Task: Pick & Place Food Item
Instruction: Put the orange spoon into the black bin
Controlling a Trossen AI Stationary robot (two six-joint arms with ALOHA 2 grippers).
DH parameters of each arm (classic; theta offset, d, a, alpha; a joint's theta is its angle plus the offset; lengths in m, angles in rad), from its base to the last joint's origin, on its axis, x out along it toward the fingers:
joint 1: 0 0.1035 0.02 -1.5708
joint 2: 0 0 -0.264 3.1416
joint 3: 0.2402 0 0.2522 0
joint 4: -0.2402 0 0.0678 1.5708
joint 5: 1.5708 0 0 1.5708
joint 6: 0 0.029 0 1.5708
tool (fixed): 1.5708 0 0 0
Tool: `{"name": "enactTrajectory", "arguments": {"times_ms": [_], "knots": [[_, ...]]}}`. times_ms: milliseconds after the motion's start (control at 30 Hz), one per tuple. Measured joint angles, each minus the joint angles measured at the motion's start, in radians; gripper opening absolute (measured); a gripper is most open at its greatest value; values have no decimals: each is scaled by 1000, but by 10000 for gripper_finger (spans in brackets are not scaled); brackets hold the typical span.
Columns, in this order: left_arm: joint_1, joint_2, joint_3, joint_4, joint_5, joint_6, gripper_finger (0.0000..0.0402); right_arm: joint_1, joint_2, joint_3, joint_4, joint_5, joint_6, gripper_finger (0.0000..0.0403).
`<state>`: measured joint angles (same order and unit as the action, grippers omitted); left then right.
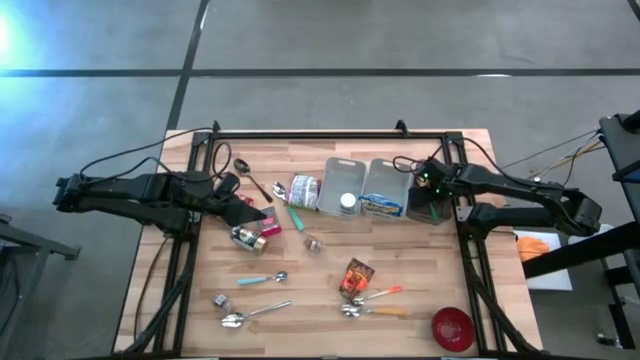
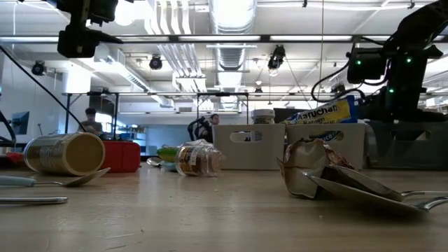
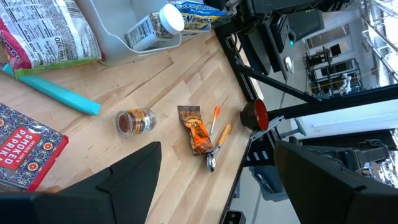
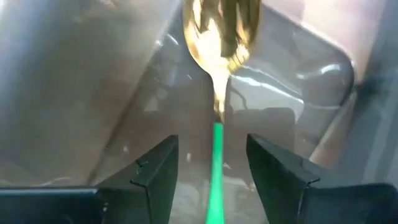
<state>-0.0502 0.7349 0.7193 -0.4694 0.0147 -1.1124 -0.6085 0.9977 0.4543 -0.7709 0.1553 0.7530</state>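
Over the dark bin point(image 1: 432, 208) by the tabletop's right edge hangs the right gripper point(image 1: 428, 192), and its wrist camera sees inside: a spoon point(image 4: 219, 68) with a shiny gold bowl and slim green handle lies on the bin's smooth, glossy floor between the parted fingers point(image 4: 155, 171), which do not touch it, so the gripper grasps nothing. From above, two clear plastic tubs point(image 1: 343, 186) sit side by side near the far edge, the right one holding a blue-and-yellow noodle packet point(image 1: 382, 206), the left a white-capped jar point(image 1: 347, 201). The left gripper point(image 1: 258, 214) waits near the left edge with its jaws spread wide, empty. Its wrist view picks out textures the overhead misses: a small ribbed glass jar point(image 3: 135, 122) on its side, a crinkled orange foil wrapper point(image 3: 197, 131), a teal stick point(image 3: 60, 96) and a round red bowl point(image 3: 259, 114) at the near right corner. From table height, a metal can point(image 2: 64, 153) lies on its side on the wood-grain top point(image 1: 320, 290).
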Motion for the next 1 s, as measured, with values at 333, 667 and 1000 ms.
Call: {"name": "enactTrajectory", "arguments": {"times_ms": [333,667,1000], "knots": [[0,0,0,-3,1,-15,315,34,-2,147,-95,-43,-97,189],[0,0,0,-11,3,-14,315,200,-39,265,-299,24,-105,189],[0,0,0,-24,3,23,315,525,-120,389,-286,22,-47,189]]}}
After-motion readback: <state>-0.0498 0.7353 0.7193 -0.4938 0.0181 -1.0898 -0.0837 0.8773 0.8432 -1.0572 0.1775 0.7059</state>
